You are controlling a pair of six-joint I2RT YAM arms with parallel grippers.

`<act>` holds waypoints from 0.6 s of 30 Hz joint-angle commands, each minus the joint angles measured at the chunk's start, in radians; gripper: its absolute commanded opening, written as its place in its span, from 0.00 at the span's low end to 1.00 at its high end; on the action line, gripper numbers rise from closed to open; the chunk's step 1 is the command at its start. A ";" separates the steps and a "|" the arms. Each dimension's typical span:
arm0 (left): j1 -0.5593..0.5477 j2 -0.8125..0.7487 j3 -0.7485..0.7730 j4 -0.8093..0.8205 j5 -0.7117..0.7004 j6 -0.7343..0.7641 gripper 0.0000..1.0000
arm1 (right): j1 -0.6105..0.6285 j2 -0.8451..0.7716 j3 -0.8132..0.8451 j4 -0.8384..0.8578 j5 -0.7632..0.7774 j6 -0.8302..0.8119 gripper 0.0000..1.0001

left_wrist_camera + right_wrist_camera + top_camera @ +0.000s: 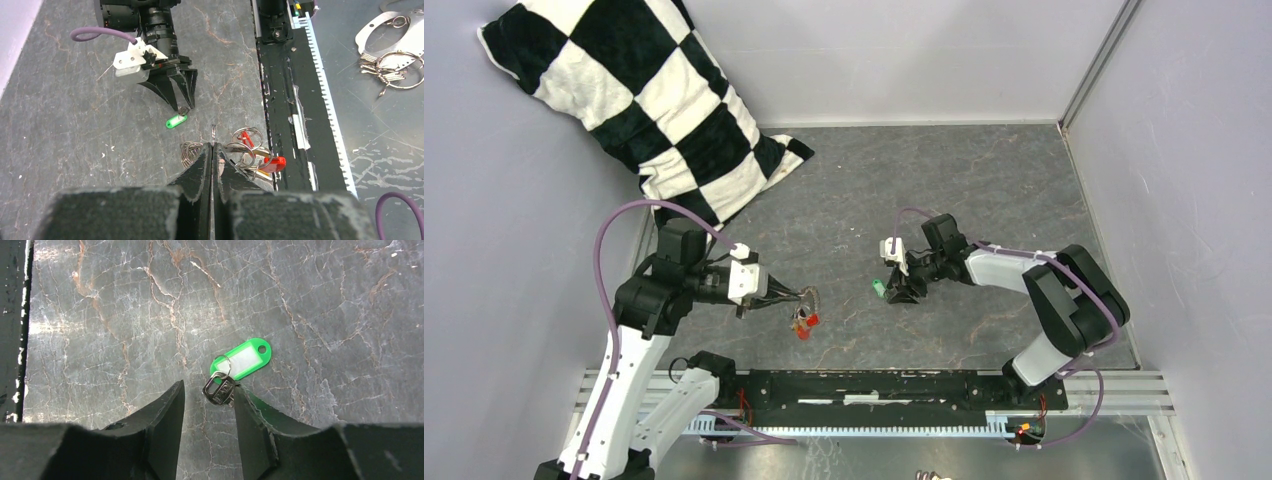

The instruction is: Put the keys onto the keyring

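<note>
The left gripper (212, 146) is pinching shut on a thin wire of the coiled steel keyring (190, 151), with a red tag (274, 162) just beside it. To the right, the right gripper (184, 105) is standing half open over the marbled grey table (325, 300), straddling a small metal key (218, 389) with a green plastic tag (243, 359).

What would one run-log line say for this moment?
left tool: shut on keyring | right tool: open, straddling green key on table

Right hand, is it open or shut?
Open: the right hand has its fingers apart, with the green-tagged key lying between them.
</note>
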 commanded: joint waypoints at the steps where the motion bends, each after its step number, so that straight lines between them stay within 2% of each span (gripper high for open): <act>1: -0.002 -0.008 0.023 0.007 0.022 -0.006 0.02 | -0.004 0.028 0.045 -0.020 -0.055 -0.029 0.46; 18: -0.002 -0.011 0.022 0.007 0.020 -0.011 0.02 | -0.003 0.049 0.030 0.111 -0.029 0.051 0.44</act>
